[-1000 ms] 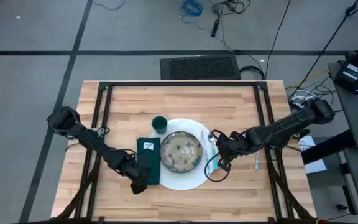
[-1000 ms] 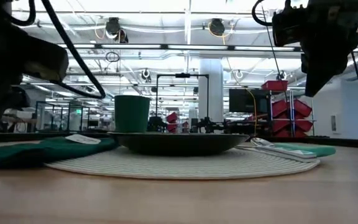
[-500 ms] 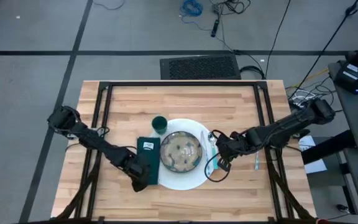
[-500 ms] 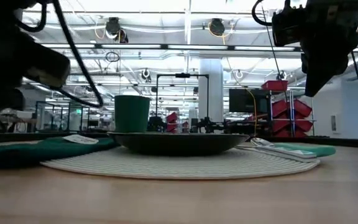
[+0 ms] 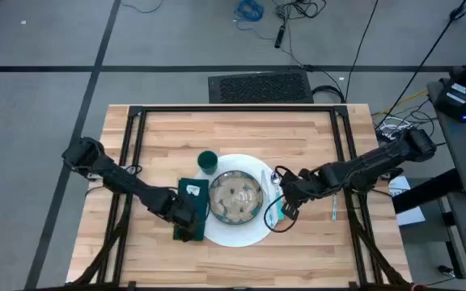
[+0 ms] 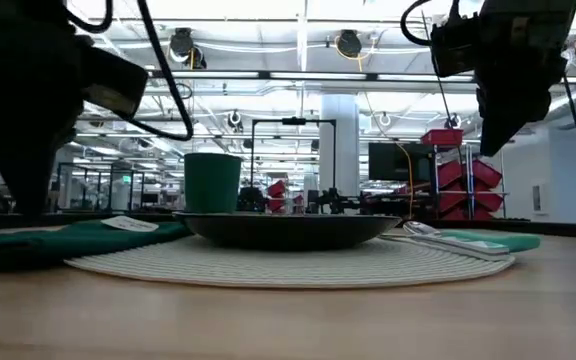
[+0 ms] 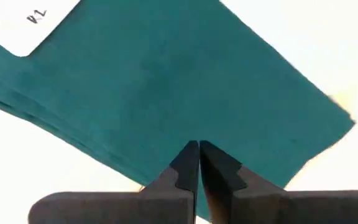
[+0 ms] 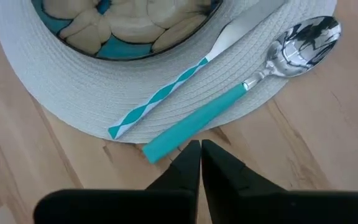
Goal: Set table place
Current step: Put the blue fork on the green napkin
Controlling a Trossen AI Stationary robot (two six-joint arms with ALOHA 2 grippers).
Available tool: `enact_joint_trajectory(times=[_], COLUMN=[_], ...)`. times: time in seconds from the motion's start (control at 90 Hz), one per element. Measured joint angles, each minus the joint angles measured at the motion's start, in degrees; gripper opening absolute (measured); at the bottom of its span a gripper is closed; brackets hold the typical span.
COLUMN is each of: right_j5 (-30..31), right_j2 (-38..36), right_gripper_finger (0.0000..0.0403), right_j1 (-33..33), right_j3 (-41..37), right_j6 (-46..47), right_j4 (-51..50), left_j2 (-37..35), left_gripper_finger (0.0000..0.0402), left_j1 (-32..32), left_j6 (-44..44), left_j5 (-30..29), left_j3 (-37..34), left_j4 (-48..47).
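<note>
Your left gripper (image 7: 199, 163) has its fingers pressed together with nothing between them, hanging just over the near end of the folded teal napkin (image 7: 166, 87). That napkin carries a small white tag (image 7: 27, 25) at its far end and lies along the left edge of the round white woven placemat (image 5: 237, 230). From above you see the left gripper (image 5: 186, 229) at the napkin's (image 5: 192, 202) near end.

Your right gripper (image 8: 200, 163) is also closed and empty, poised above bare wood just off the placemat's (image 8: 48, 93) right rim. Just ahead of it lie a spoon with a teal handle (image 8: 229, 106) and a utensil with a teal-and-white striped handle (image 8: 166, 93), side by side on the mat. From above, the right gripper (image 5: 286, 198) sits beside them.

A dark patterned plate (image 5: 235, 196) rests in the middle of the mat, and a green cup (image 5: 207, 162) stands just beyond the napkin. All of it sits near the front centre of the table (image 5: 241, 129).
</note>
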Motion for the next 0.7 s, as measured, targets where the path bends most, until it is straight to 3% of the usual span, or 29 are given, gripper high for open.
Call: enact_joint_trajectory(times=[0.244,0.444,0.556,0.7], right_j5=[0.0,-3.7,-8.7,-16.3], right_j2=[0.0,0.0,0.0,0.0], right_gripper_finger=[0.0000,0.0000,0.0000,0.0000], right_j1=[0.0,0.0,0.0,0.2], right_j3=[0.0,0.0,0.0,0.0], right_j6=[0.0,3.6,13.0,24.9], right_j4=[0.5,0.0,-4.6,-20.1], left_j2=[0.0,0.0,0.0,0.0], left_gripper_finger=[0.0076,0.0117,0.0118,0.0118], left_j1=[1.7,3.1,3.3,2.5], left_j6=[1.9,6.5,11.9,17.3], left_j5=[2.5,2.8,-2.0,-10.4], left_j3=[6.5,17.1,23.5,28.5], left_j4=[-0.7,-4.9,-7.3,-10.1])
